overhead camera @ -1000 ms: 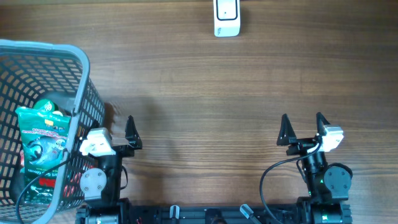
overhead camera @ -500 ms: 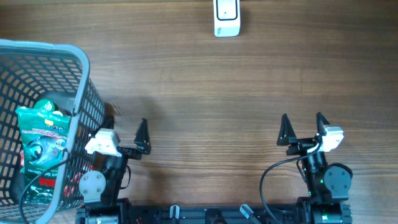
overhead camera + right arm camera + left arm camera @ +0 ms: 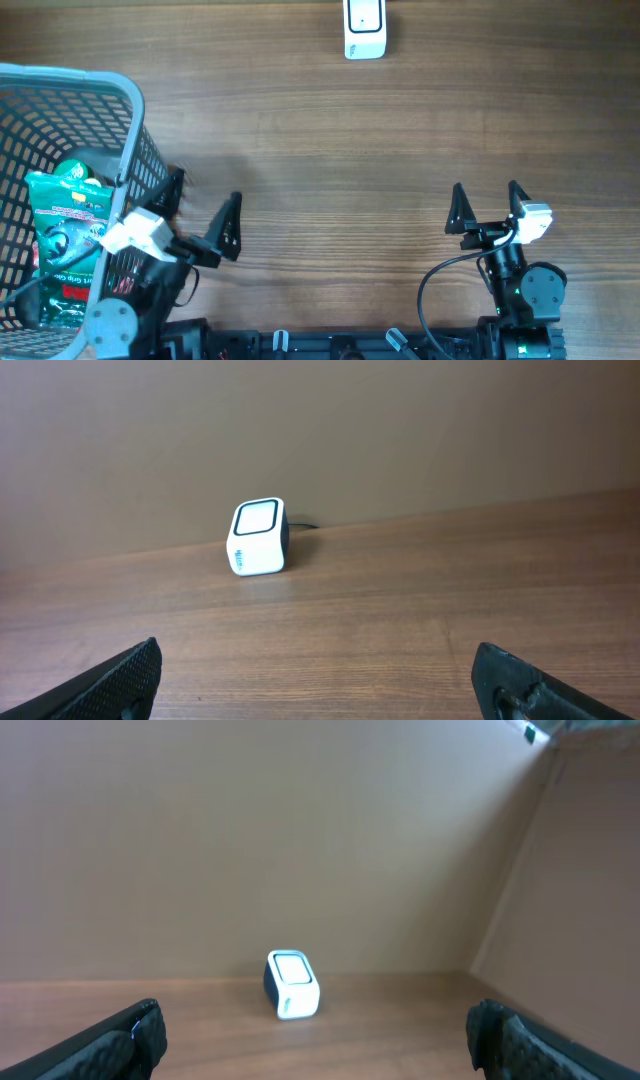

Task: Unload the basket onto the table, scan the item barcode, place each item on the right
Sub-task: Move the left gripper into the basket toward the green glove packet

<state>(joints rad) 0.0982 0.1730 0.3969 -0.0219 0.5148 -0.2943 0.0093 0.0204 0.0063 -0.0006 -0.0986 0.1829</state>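
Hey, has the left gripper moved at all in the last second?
Yes. Overhead, the left gripper has swung its fingers rightward while its wrist shifted left, over the right wall of the basket.

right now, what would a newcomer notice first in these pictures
The grey mesh basket at the left edge of the wooden table stands out, with a green packet lying inside it. A small white scanner sits alone at the far edge. Near the front edge, the left fingers and right fingers both stand open, holding nothing.
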